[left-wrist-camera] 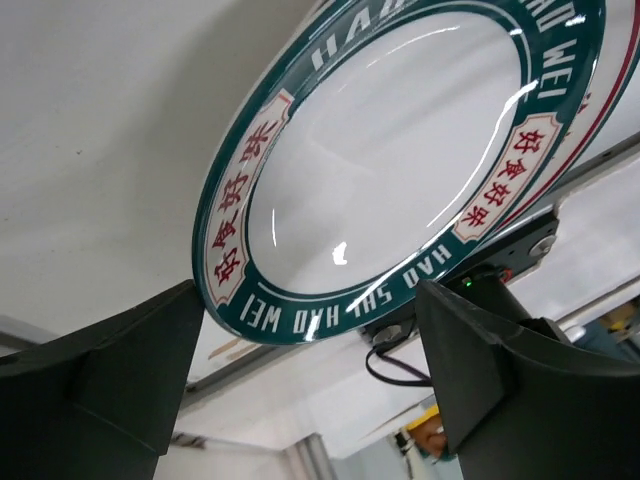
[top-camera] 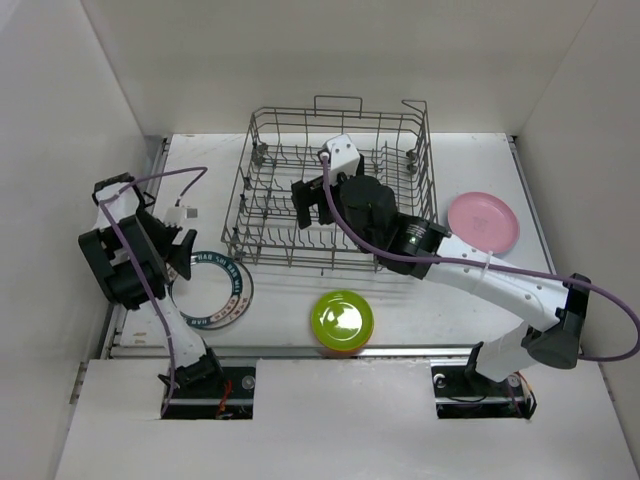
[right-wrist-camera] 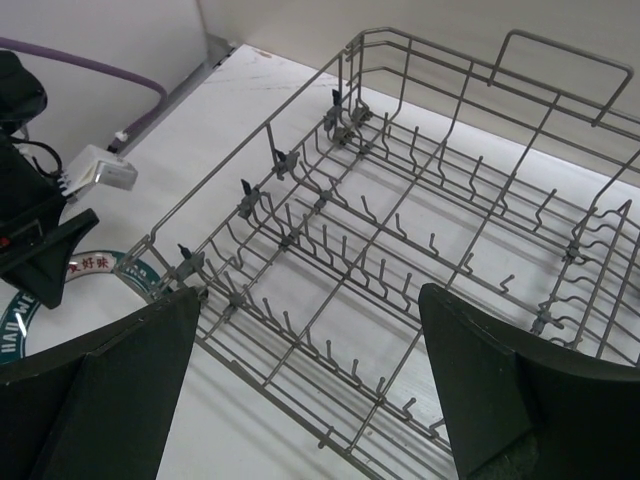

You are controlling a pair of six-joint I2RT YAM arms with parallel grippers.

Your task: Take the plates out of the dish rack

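Top external: left end effector jaws wide, gripping nothing; teal-rimmed plate flat on another plate just beyond its fingertips. Right end effector wide open, dish rack tines directly beneath it; pink plate well to its right.

dish rack: grey | lettered plate: white, teal rim, red characters | green plate: lime | pink plate: pink

Dish rack centre-back, lettered plate front-left, stacked plates in front, single plate right.
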